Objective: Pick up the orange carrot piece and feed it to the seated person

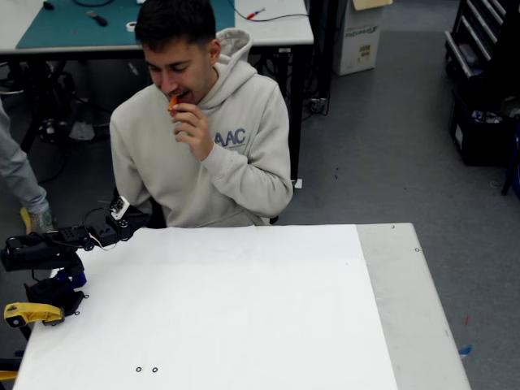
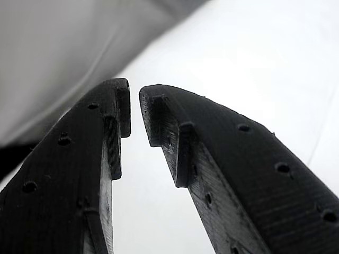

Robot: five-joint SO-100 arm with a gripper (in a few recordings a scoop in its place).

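I am watching the man in the upper left of the fixed view, and he is holding the carrot at his mouth with his own hand, so as far as I can judge the feeding is nearly over. The carrot is sitting well apart from my arm, which is moving low at the left edge of the bench.

In the wrist view the pincer is standing slightly open with only a narrow gap between the tips, and it is gripping nothing; pale surface is showing through the gap.

What is worrying me from here (mostly small things):
- The arm is moving near the man's side of the bench, so a careless swing could be brushing his hoodie or elbow.
- Cables are trailing around the arm's base, and a fast retreat could be snagging them.
- A second person's grey trouser leg is showing at the left edge near the arm; a move that way could be bumping it.
- If the carrot drops, it is likely falling out of my reach.
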